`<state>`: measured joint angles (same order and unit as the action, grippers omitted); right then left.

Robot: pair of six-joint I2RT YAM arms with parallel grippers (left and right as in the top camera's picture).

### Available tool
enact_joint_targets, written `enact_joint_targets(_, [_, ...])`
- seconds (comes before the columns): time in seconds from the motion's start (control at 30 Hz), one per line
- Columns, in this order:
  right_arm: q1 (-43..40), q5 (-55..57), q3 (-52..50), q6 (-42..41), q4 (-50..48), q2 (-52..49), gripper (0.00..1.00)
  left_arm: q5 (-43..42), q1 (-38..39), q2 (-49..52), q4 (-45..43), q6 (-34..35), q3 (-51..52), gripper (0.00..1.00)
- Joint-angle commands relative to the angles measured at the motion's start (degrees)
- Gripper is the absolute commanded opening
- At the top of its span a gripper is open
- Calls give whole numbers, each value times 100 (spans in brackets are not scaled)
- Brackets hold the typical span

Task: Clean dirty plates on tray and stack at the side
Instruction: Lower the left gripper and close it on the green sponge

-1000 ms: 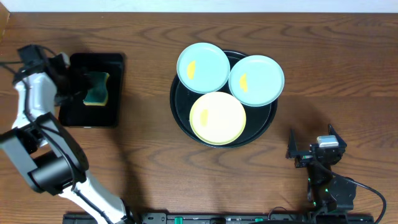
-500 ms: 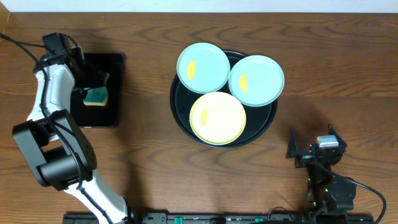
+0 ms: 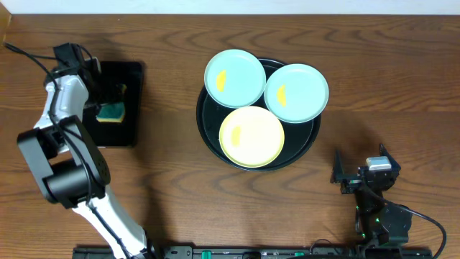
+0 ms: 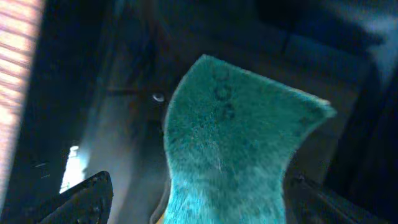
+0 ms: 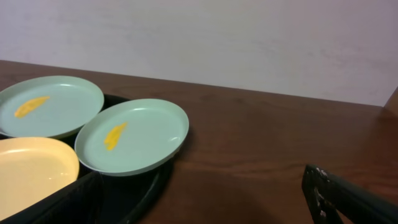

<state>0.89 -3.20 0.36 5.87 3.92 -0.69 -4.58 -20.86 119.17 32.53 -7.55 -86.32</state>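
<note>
Plates [image 3: 251, 135] unmoved; left hand [image 3: 100, 93] shifted above sponge [image 4: 236, 155].

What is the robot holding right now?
Nothing. The left gripper is open at the green sponge, not squeezing it; the right gripper is open and empty.

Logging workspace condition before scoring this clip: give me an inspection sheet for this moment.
Surface: wooden table, no spills seen.
Job's things: left blue plate and right blue plate, each with a yellow-orange smear, and yellow plate, all on the round black tray.
Also for the job: green sponge on a rectangular black tray.
Grippers: left gripper open, over the sponge; right gripper open, holding nothing, away from the plates.
Cables: black cable by the left arm; second cable at the right arm's base.
Surroundings: pale wall behind the table.
</note>
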Motion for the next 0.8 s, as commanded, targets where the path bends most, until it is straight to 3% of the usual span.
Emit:
enact_joint_targets(0.0, [-15,-9,-4,22,26,15,99,-76,4,76,-50,-35,61,91])
enact_joint_targets(0.1, [-15,-9,-4,20,26,15,99,-76,4,76,-48,-35,61,89])
enact_joint_targets(0.2, [-15,-9,-4,20,26,15,99,-76,4,76,-2,-35,70,80])
enact_joint_targets(0.7, [-15,-9,-4,22,26,15,99,-79,4,76,11,-35,538,80])
enact_joint_targets(0.77, [-15,-9,-4,20,26,15,99,-79,4,76,11,-35,535,76])
